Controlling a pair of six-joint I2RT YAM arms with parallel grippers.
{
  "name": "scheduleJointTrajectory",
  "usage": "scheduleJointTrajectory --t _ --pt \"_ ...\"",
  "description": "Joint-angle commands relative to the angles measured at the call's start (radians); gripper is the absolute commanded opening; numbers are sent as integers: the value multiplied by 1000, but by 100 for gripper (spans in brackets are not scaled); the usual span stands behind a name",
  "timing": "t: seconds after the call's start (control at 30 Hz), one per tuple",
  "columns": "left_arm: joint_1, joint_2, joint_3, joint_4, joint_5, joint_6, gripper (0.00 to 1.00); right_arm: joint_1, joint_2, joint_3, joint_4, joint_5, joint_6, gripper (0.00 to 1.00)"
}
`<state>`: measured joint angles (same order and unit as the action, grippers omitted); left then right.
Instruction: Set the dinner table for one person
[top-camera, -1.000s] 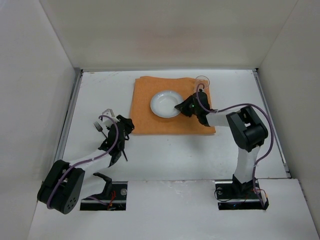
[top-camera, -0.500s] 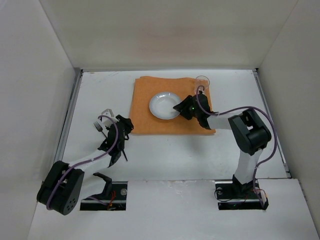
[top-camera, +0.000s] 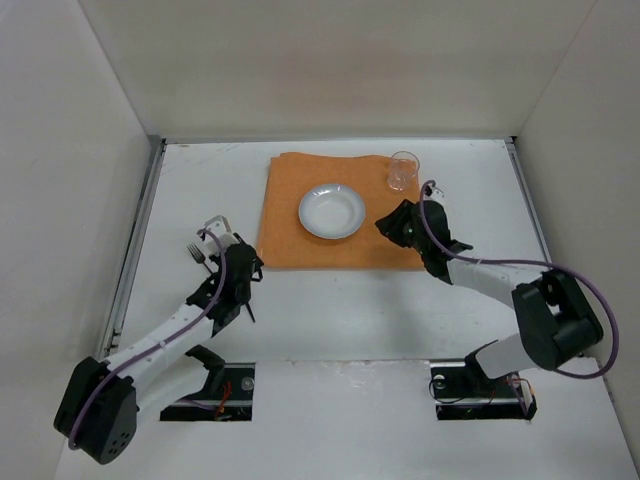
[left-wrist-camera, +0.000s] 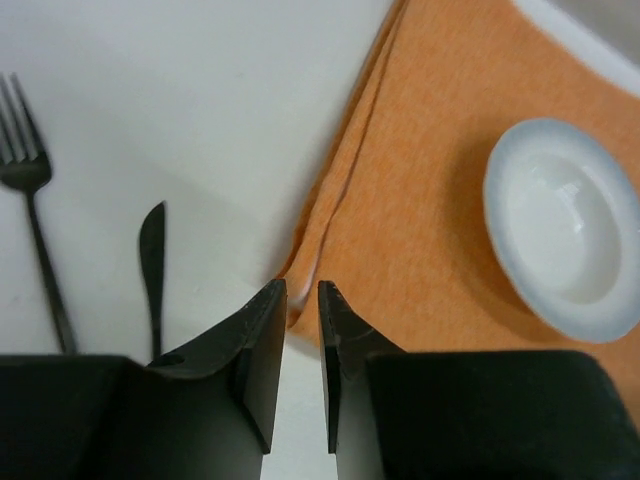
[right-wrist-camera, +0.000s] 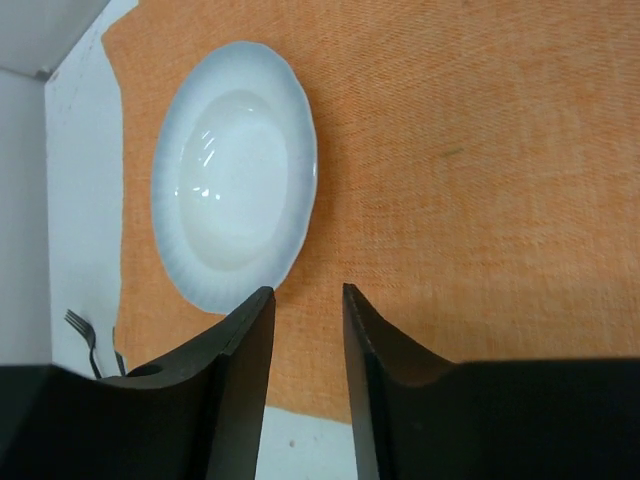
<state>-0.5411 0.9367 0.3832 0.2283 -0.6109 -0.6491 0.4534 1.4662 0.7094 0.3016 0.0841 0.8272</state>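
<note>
On the dinner table (top-camera: 330, 310) lies an orange mat (top-camera: 300, 245) with a white plate (top-camera: 331, 211) on it and a clear glass (top-camera: 403, 171) at its far right corner. My right gripper (top-camera: 385, 225) hovers over the mat just right of the plate (right-wrist-camera: 235, 190), open and empty (right-wrist-camera: 308, 292). A dark fork (left-wrist-camera: 30, 210) and knife (left-wrist-camera: 152, 260) lie left of the mat. My left gripper (left-wrist-camera: 302, 290) is at the mat's near left corner (top-camera: 252, 262), jaws almost together, holding nothing.
White panels wall the table on three sides, with metal rails along the left and right edges. The mat's left edge (left-wrist-camera: 345, 190) is folded and slightly raised. Bare tabletop lies between the mat and the arm bases.
My right gripper has let go of the plate's rim and pulled back to the right, the elbow swinging out. The plate was nudged slightly left beforehand. The left gripper has barely moved.
</note>
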Motion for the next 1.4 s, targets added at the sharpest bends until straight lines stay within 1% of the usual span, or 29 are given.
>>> scheduleJointTrajectory --t 0.0,0.03,0.07,0.1,0.13,0.23,0.3,0.43,0.53,0.67,1.03,1.13,1.27,1.37 --pt "-9 -73 51 -384 -17 -59 17 9 -98 -47 -44 59 -95 25" --pt "-9 -84 59 -450 -4 -84 17 9 -124 -59 -47 56 -103 17" --pt "-9 -93 65 -527 9 -115 19 9 -147 -68 -51 54 -114 13" --pt "-7 -101 68 -585 20 -144 21 9 -173 -77 -58 52 -128 12" --pt "-6 -105 68 -633 26 -171 24 9 -187 -82 -61 57 -131 12" --pt "-9 -86 74 -698 43 -218 32 14 -218 -106 -39 71 -129 15" --pt "-19 -47 88 -713 42 -222 33 14 -210 -113 -30 57 -125 16" --pt "-33 26 92 -684 48 -244 33 14 -213 -116 -19 39 -123 18" --pt "-41 71 100 -659 59 -239 30 17 -207 -114 -12 26 -122 20" --pt "-47 109 101 -632 72 -247 29 35 -208 -113 1 29 -125 24" --pt "-35 185 80 -552 99 -219 27 61 -190 -103 7 25 -131 27" --pt "-33 192 80 -550 106 -213 23 63 -182 -102 10 23 -132 28" --pt "-26 183 72 -558 106 -210 13 61 -204 -110 7 31 -135 30" --pt "-20 163 72 -569 106 -201 7 47 -233 -122 -1 43 -140 32"
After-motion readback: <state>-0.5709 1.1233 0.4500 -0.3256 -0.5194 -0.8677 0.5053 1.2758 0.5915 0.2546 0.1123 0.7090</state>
